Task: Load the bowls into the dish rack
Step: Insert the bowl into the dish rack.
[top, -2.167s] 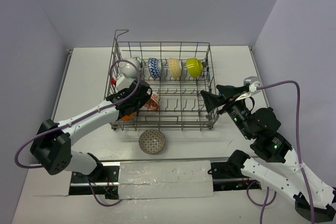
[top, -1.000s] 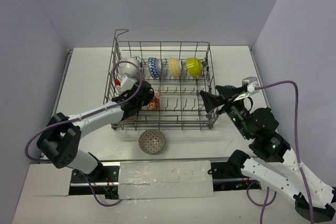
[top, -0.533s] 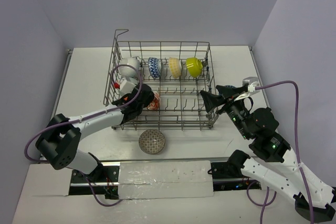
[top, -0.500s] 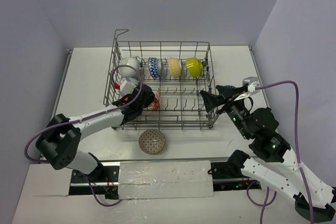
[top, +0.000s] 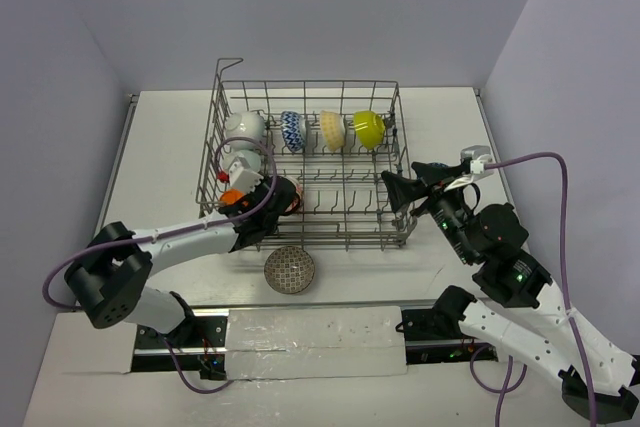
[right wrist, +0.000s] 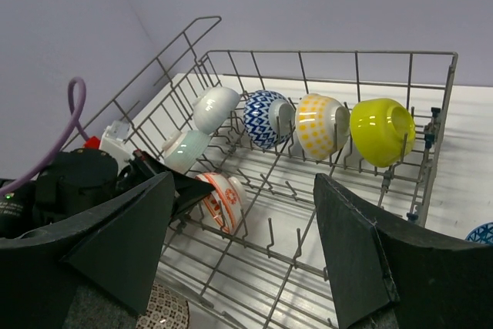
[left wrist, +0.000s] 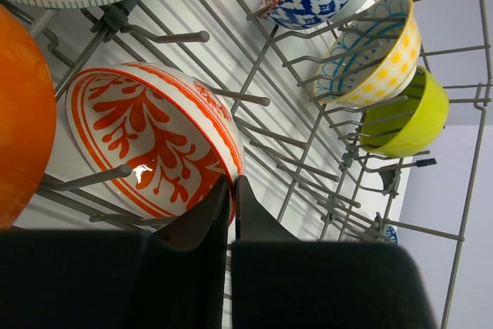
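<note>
The grey wire dish rack (top: 310,82) holds a white bowl (top: 245,125), a blue-white bowl (top: 292,130), a pale yellow bowl (top: 332,128) and a lime bowl (top: 369,128) on edge in its back row. My left gripper (top: 281,197) reaches into the rack's near left part. Its jaws are shut on the rim of the red-white bowl (left wrist: 146,144), which stands on edge between tines. An orange bowl (left wrist: 19,113) sits just left of it. My right gripper (top: 405,187) is wide open and empty, beside the rack's right wall.
A grey patterned bowl (top: 289,269) lies on the table in front of the rack. A dark-blue patterned bowl (right wrist: 481,233) lies right of the rack, under my right arm. A pale striped bowl (right wrist: 185,150) stands behind the red-white one. Walls close in on both sides.
My left gripper has closed on the red-white bowl, which stands among the tines. The right arm has not moved.
</note>
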`<state>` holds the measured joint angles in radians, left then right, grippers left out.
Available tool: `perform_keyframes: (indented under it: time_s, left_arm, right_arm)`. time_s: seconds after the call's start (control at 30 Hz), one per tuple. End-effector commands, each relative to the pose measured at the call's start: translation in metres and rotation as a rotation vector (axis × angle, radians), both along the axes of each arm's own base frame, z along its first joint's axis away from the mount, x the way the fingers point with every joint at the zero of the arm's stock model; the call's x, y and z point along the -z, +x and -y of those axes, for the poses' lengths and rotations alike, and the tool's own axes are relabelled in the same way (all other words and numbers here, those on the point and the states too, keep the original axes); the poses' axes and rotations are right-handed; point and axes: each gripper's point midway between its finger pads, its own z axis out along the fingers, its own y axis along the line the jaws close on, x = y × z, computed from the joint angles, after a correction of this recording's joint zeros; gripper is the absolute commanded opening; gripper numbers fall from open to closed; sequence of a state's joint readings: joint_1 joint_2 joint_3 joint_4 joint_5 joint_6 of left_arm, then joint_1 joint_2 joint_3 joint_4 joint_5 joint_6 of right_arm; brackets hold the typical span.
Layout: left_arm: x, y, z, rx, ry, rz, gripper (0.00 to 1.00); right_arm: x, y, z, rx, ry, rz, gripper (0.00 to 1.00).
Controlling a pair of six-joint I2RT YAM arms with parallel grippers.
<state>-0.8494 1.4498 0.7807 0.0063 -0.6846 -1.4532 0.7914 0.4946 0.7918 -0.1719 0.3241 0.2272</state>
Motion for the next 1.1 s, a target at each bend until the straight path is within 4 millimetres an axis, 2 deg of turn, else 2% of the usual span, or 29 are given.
perform_keyframes:
  time_s: [0.0, 0.27, 0.3, 0.37, 0.4, 0.83, 1.07]
  left_arm:
    - [-0.011, 0.000, -0.024, -0.083, 0.081, 0.096, 0.00]
    - [-0.023, -0.001, -0.029, -0.080, 0.065, 0.186, 0.00]
    - [-0.030, 0.002, -0.026, -0.080, 0.037, 0.218, 0.00]
    - [-0.029, 0.001, -0.027, -0.067, 0.047, 0.237, 0.00]
    - [-0.036, 0.004, -0.024, -0.069, 0.023, 0.267, 0.00]
    - [-0.051, 0.015, -0.007, -0.004, 0.041, 0.385, 0.00]
    - [-0.051, 0.014, -0.009, -0.004, 0.029, 0.424, 0.00]
  right_arm:
    - [-0.008, 0.003, 0.001, 0.019, 0.031, 0.022, 0.80]
    - [-0.003, 0.009, -0.002, 0.033, 0.017, 0.007, 0.80]
    - [-0.002, 0.010, -0.002, 0.034, 0.014, 0.005, 0.80]
    - [-0.001, 0.012, -0.003, 0.040, 0.010, 0.002, 0.80]
    - [0.000, 0.013, -0.002, 0.045, 0.008, 0.001, 0.80]
    - [0.005, 0.024, -0.003, 0.074, -0.008, -0.015, 0.81]
    - [0.010, 0.031, -0.005, 0.080, -0.019, -0.031, 0.81]
